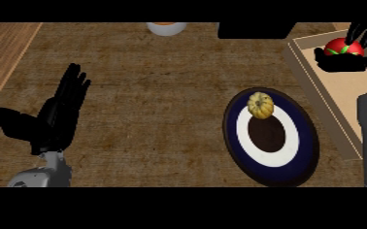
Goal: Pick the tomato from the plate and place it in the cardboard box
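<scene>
Now the right hand [341, 61] curls its fingers round the tomato [342, 47] over the box [333, 94], and this round, smooth, light thing seems soft, so holding its sides looks best, while the left hand [57, 114] rests spread open.

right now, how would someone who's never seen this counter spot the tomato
Look to the tan cardboard box at the right edge of the counter. Over its far end the right hand curls round the tomato. It is the only red thing, round with green leaves, unlike the yellow gourd on the blue plate nearby.
</scene>
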Robot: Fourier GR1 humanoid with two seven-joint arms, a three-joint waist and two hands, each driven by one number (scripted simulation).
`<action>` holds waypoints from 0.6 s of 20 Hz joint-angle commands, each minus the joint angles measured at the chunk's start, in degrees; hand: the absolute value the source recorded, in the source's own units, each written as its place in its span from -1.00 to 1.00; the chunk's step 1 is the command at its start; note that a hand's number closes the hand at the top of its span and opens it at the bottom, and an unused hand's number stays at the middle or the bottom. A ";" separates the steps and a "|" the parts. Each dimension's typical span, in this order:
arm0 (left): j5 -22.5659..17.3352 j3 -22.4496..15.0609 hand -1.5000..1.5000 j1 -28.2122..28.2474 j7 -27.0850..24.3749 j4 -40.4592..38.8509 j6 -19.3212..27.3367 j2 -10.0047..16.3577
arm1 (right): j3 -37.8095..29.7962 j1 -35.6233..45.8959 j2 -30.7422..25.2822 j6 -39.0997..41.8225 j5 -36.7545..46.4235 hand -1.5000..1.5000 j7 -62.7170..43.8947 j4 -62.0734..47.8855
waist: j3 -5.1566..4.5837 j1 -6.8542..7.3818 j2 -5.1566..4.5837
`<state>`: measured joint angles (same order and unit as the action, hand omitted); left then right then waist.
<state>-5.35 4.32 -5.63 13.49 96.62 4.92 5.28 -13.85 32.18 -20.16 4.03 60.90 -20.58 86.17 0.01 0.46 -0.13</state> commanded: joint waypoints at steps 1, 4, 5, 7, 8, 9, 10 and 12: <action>-1.78 1.25 0.00 0.00 1.34 1.33 -1.30 1.20 | -2.62 -1.94 -3.91 -8.02 1.17 1.00 8.03 -10.48 | 0.03 0.20 -0.09; -1.40 2.29 0.00 -4.30 0.41 -3.46 -0.43 1.11 | -3.32 6.05 -6.09 -9.44 1.54 1.00 9.35 -22.58 | 0.01 0.38 -0.22; 0.46 -0.87 0.00 0.29 0.06 0.49 0.15 -0.76 | -4.16 3.51 -6.89 -9.60 0.25 1.00 11.54 -22.97 | 0.02 0.28 -0.06; -0.57 0.58 0.00 -4.56 1.25 -1.85 0.11 0.22 | -2.34 3.97 -8.08 -10.78 3.71 1.00 12.99 -29.23 | 0.05 0.74 -0.40; 0.89 -1.01 0.00 -0.43 -1.41 -1.40 0.43 -1.38 | -1.28 4.20 -10.17 -6.30 5.16 1.00 11.65 -29.95 | 0.02 1.06 -0.40; -0.60 -0.59 0.00 -0.39 0.02 0.60 -1.16 -0.12 | -0.61 3.24 -11.41 -4.22 5.92 1.00 12.29 -31.89 | 0.03 1.37 -0.40; -0.72 0.19 0.00 -0.92 0.70 0.52 -0.97 0.56 | 0.12 0.29 -12.86 -1.08 7.03 1.00 12.12 -33.08 | 0.03 1.14 -0.47; -1.52 0.55 0.00 -3.26 1.86 -0.09 -1.30 0.92 | 0.62 2.29 -10.98 -0.78 8.20 -1.00 9.96 -39.95 | 0.08 1.94 -0.87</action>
<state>-6.03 4.41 -7.32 14.09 96.35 4.17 5.50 -14.54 34.58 -30.27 0.81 66.41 -10.06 55.47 0.03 1.63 -0.59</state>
